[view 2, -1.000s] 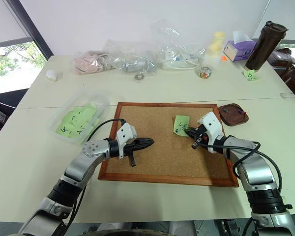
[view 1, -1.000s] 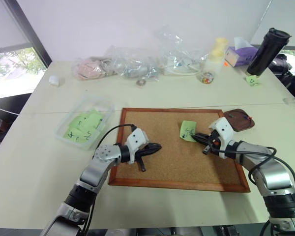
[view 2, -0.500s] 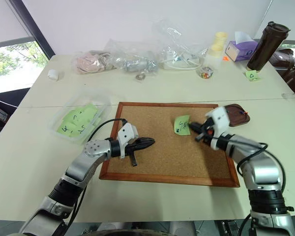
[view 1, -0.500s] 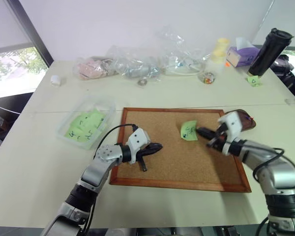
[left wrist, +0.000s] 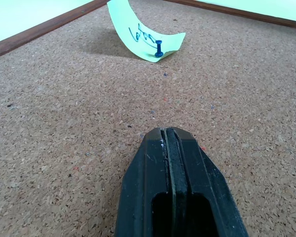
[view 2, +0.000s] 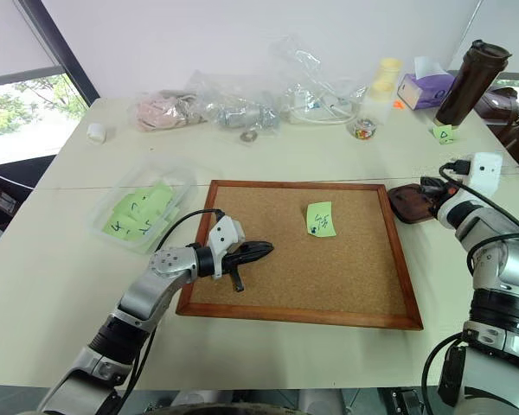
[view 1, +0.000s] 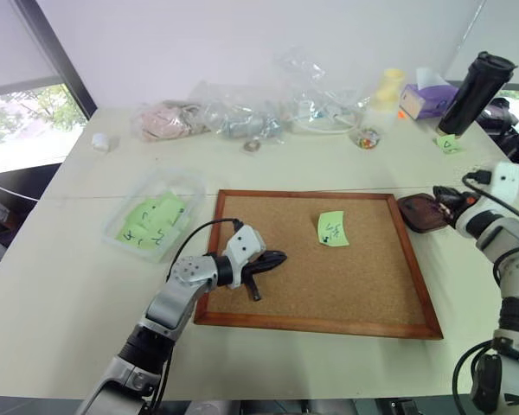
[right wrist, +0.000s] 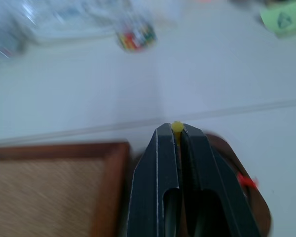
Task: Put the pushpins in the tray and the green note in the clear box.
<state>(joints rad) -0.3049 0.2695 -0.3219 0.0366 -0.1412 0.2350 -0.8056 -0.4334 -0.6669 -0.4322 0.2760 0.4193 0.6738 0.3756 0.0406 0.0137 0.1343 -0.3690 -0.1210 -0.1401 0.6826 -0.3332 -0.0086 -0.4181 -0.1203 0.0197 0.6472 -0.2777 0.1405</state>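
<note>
Left wrist view: one green note (left wrist: 147, 37), one blue pushpin (left wrist: 158, 48).

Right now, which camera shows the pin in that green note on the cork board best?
The left wrist view: the blue pushpin stands clearly in the curled green note, beyond the shut left gripper. In the two eye views it is just a dark dot at the note's lower edge.

Open cork board (view 1: 311, 285) around the green note (view 1: 332, 229); bags (view 1: 242, 112) well behind.
</note>
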